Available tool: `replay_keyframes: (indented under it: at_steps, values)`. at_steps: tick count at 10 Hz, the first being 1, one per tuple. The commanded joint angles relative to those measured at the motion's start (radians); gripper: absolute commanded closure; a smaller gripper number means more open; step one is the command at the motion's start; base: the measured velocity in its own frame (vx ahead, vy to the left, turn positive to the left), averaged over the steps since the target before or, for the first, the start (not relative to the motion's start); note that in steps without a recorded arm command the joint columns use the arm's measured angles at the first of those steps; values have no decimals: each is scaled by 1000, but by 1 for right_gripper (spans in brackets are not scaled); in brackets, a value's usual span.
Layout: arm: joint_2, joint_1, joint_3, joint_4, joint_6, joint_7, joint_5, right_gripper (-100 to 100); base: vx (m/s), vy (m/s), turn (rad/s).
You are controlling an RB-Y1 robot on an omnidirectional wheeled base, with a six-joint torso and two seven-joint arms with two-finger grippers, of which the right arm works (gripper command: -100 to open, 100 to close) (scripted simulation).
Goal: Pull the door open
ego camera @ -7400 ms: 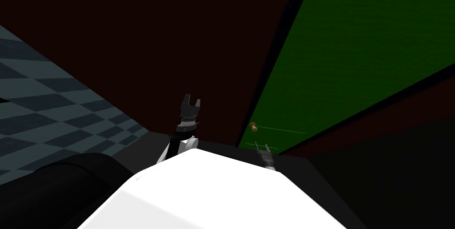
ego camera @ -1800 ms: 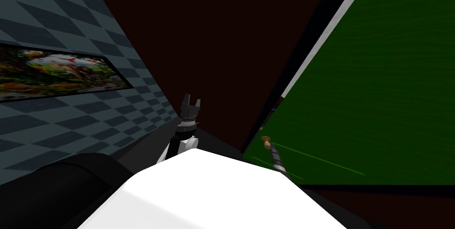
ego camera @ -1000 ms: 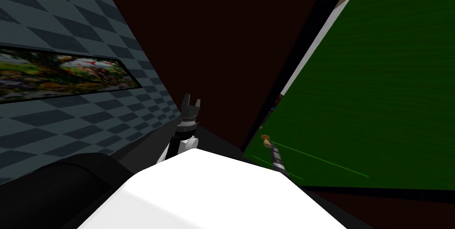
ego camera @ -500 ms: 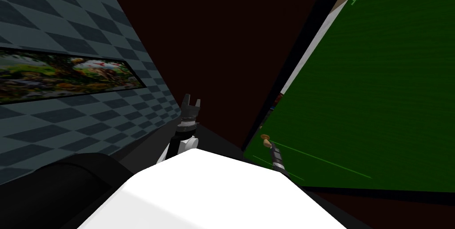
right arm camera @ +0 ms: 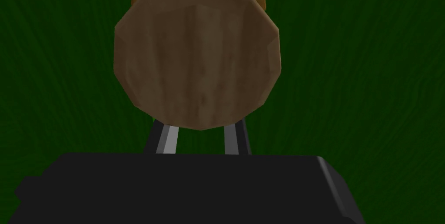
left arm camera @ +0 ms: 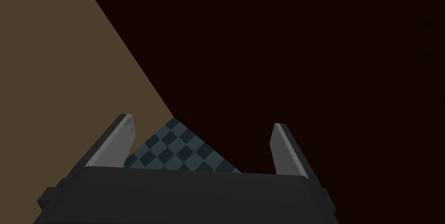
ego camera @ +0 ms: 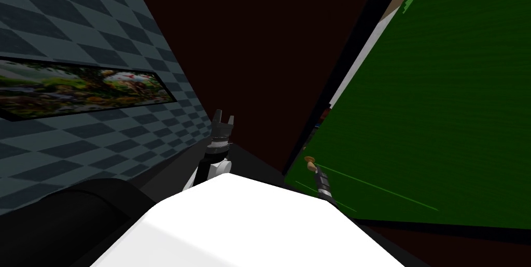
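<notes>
Our right gripper [right arm camera: 199, 138] is clenched on the knob [right arm camera: 196, 60]. Its two fingers [right arm camera: 167, 139] stand close together and run in behind the knob's round wooden head, so we judge they pinch the neck there, where the head itself stops them slipping off under a pull. The knob sits low on the green door [ego camera: 441, 98], close to its free edge. That is a sensible place to hold, being farthest from the hinge side and so giving the most leverage. The door is already ajar: a pale strip [ego camera: 363, 56] shows between its edge and the dark frame [ego camera: 365, 25]. We judge the task partway done, with more swing needed. Our left gripper [ego camera: 223, 122] is held up ahead of us, well apart from the door, fingers spread and empty, out of the door's path. As for room, the door swings toward us and our body is near the knob, so the pull will likely call for backing away or stepping aside rather than only bending the arm. To our left runs a dark wall [ego camera: 249, 46], then a chequered wall [ego camera: 103, 139] with a picture [ego camera: 78, 85]. These close that side, but the free edge sweeps away from the left arm.
</notes>
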Motion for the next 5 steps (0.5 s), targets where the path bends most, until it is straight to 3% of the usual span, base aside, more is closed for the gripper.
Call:
replay_keyframes:
  at_steps: [1, 5]
  values:
    - [16, -9, 25, -21, 9, -49, -12, 100, -40, -9, 35]
    - [11, -19, 42, -14, 14, -132, -44, 100, -39, -17, 47]
